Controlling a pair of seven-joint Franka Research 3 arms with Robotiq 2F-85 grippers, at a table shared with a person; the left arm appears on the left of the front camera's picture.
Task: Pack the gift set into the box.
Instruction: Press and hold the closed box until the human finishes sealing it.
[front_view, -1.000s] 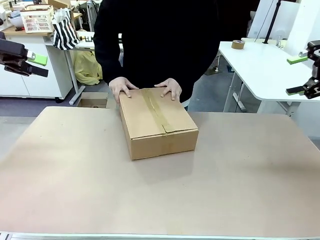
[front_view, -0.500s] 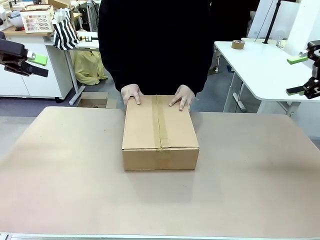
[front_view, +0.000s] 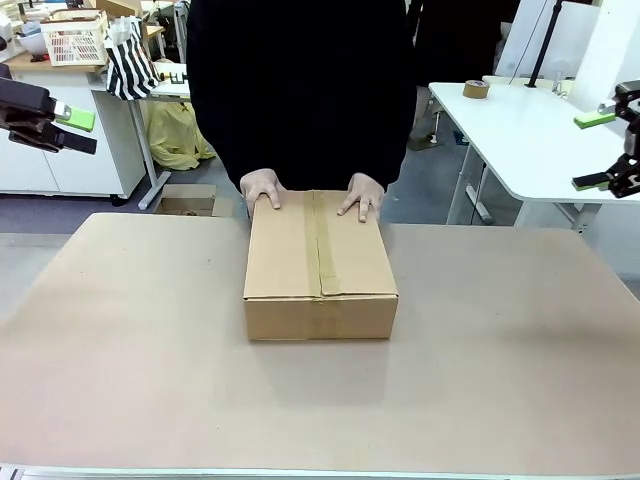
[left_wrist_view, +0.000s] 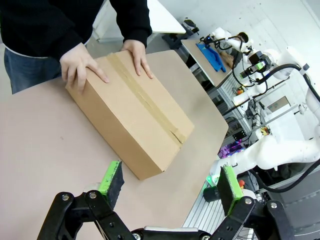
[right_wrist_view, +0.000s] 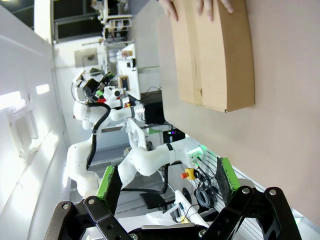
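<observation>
The box lies shut on the brown table, a tape strip running along its top. A person in black stands at the far edge with both hands flat on the box's far end. The gift set is out of view. My left gripper hangs open high at the left, well away from the box. High at the right, my right gripper is open too. The left wrist view has the box beyond the open left gripper. In the right wrist view the box sits far above the open right gripper.
A white side table with a tape roll stands at the right. At the back left are a white basket and a striped bag. A small open carton sits on the floor past the table's far edge.
The person has turned the box from a slanted position to square with the table and now rests both hands on its far end. Both grippers have stayed still.
</observation>
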